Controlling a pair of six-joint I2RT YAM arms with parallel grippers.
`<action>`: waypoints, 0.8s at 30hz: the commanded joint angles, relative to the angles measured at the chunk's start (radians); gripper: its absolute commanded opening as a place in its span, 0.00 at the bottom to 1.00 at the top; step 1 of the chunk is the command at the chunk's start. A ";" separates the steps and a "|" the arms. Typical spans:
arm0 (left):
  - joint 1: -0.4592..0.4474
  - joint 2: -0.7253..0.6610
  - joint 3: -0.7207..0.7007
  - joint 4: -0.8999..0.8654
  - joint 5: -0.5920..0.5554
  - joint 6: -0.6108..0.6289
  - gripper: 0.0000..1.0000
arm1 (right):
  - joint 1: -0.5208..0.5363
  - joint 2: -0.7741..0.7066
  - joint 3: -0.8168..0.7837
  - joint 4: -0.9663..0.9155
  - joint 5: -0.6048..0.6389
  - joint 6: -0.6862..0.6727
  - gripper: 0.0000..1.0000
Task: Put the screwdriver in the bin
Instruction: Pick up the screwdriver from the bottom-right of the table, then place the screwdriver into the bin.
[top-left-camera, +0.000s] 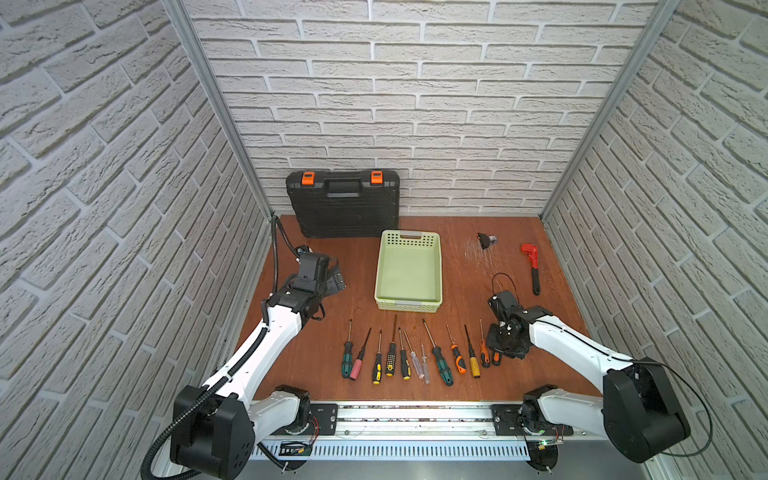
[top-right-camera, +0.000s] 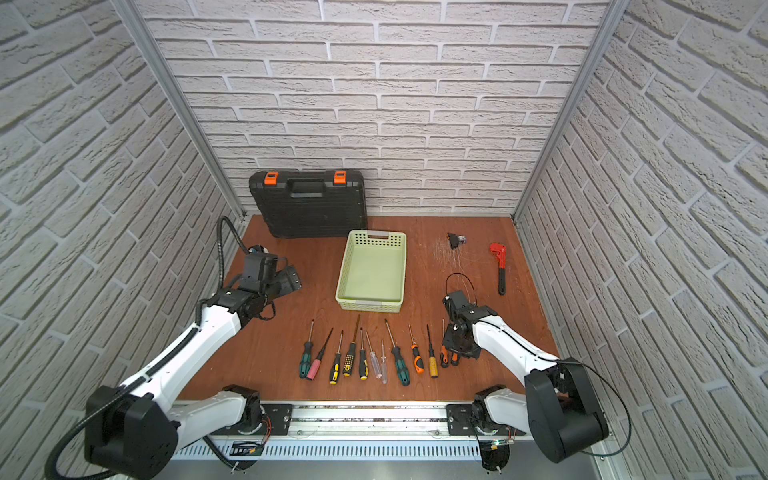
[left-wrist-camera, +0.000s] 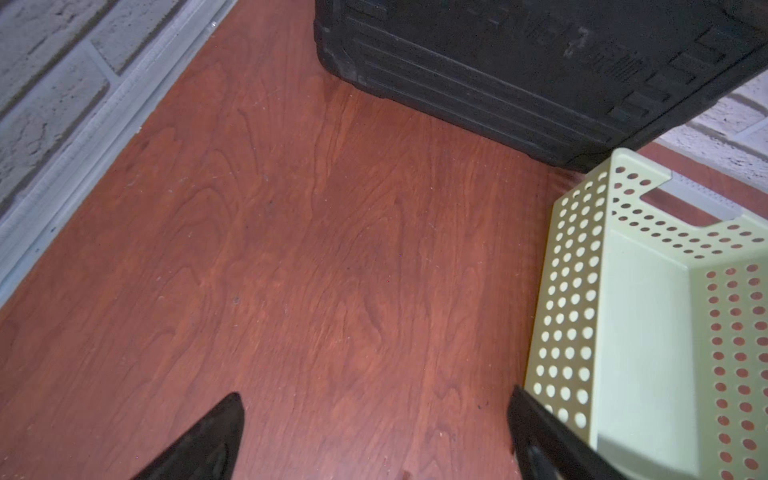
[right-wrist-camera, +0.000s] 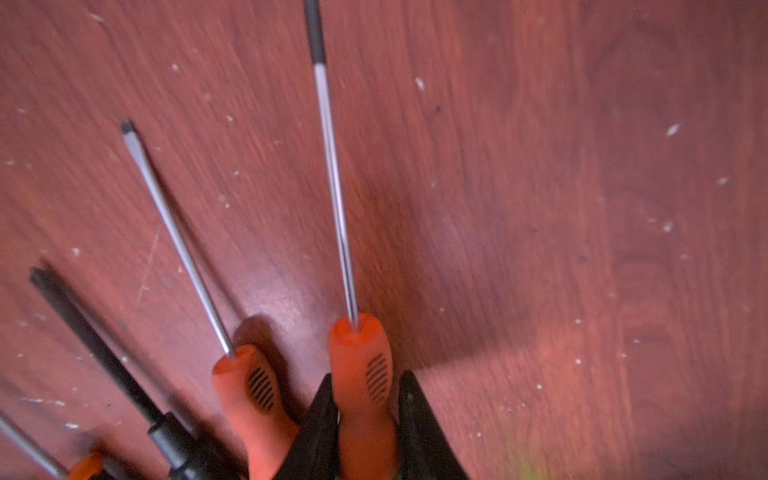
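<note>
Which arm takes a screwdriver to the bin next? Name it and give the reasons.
Right. The right gripper clamps the handle of the orange-handled screwdriver at the row's end. The left gripper hangs open over the table beside the bin, holding nothing.

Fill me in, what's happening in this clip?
The right end effector grips an orange-handled screwdriver, one jaw on each side of the handle, at the right end of the row of screwdrivers on the table. Whether it has left the table yet is unclear. The pale green bin is empty. The left end effector hangs open beside the bin, holding nothing.
</note>
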 joint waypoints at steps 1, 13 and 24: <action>0.026 -0.052 0.032 -0.009 -0.015 0.047 0.98 | 0.006 -0.044 0.096 -0.070 0.052 -0.037 0.06; 0.036 -0.049 0.050 -0.030 0.070 0.070 0.98 | 0.061 0.169 0.644 -0.159 -0.191 -0.160 0.05; 0.030 -0.065 0.017 -0.135 0.195 0.007 0.98 | 0.154 0.643 1.149 -0.134 -0.402 -0.238 0.05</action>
